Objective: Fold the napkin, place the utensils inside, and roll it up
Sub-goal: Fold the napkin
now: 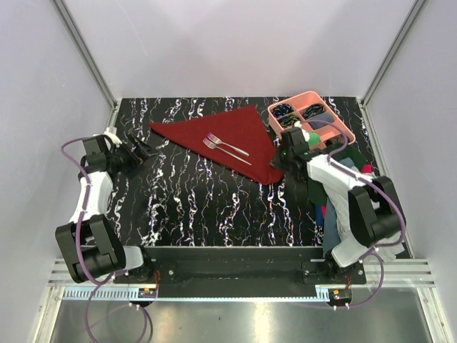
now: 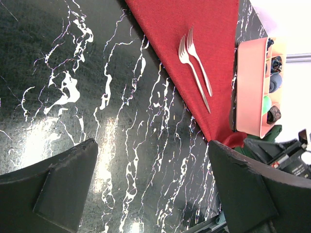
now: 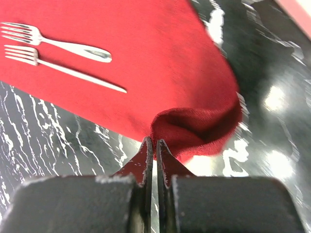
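The maroon napkin lies folded into a triangle at the back of the marbled table. Two silvery forks rest side by side on it, tines to the left. My right gripper is at the napkin's near right corner. In the right wrist view that gripper is shut on the bunched corner of the napkin, which curls up off the table; the forks lie beyond. My left gripper hovers open by the napkin's left tip. The left wrist view shows that gripper holding nothing, with napkin and forks ahead.
A pink compartment tray with small dark items stands at the back right, close behind the right gripper, and shows again in the left wrist view as the tray. A pile of clothes lies under the right arm. White walls enclose the table.
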`<state>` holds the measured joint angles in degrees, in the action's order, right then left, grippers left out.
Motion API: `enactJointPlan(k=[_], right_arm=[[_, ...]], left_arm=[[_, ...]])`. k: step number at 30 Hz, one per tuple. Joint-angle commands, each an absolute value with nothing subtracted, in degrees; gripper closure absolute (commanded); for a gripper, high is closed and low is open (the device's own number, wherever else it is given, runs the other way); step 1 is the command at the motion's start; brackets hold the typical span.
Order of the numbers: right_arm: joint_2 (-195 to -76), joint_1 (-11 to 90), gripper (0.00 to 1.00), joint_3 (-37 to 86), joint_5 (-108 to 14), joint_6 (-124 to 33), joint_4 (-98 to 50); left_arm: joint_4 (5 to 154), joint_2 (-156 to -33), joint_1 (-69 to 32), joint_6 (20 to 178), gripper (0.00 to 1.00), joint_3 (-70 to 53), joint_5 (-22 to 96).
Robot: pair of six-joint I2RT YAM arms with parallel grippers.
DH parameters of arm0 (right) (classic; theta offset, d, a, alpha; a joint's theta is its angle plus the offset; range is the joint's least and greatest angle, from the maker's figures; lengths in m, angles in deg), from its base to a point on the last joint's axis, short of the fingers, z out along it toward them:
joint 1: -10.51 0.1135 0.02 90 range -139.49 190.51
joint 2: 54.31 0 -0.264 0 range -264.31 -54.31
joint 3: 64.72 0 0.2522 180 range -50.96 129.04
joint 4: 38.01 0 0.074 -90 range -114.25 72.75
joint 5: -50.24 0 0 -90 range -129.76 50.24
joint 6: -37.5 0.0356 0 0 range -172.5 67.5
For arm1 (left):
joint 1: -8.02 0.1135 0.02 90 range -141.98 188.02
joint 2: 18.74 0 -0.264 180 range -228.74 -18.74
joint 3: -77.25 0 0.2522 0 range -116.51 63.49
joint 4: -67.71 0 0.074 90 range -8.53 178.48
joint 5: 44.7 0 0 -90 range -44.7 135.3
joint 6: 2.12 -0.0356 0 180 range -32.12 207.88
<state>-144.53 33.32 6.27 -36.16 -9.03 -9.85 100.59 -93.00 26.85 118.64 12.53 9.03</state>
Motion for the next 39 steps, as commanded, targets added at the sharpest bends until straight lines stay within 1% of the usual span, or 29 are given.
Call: enactJointPlan(k=[1,5,11,28,39], right_arm=[[-150.19,34.85,1.0,13.53,-36.33,-11.98,-12.56],[-157.47,35.82,1.0,18.47,-38.87,-12.77,-14.75],[-164.95,37.84,1.0,26.73,-41.69,-12.77,-16.6],[-180.95,42.06,1.0,44.92,-49.5,-11.27,-20.99],[-188.69,44.26,1.0,55.11,-55.31,-11.63,-22.84]], left_arm=[[97.73,-93.44,27.27,118.99,0.01,12.86,7.24],[97.65,-93.62,27.18,119.08,0.01,12.86,7.16],[97.65,-93.62,27.35,119.08,0.01,12.86,7.24],[97.73,-94.23,27.18,119.08,0.01,12.86,7.07],[97.56,-94.41,27.27,118.99,0.01,12.86,6.98]])
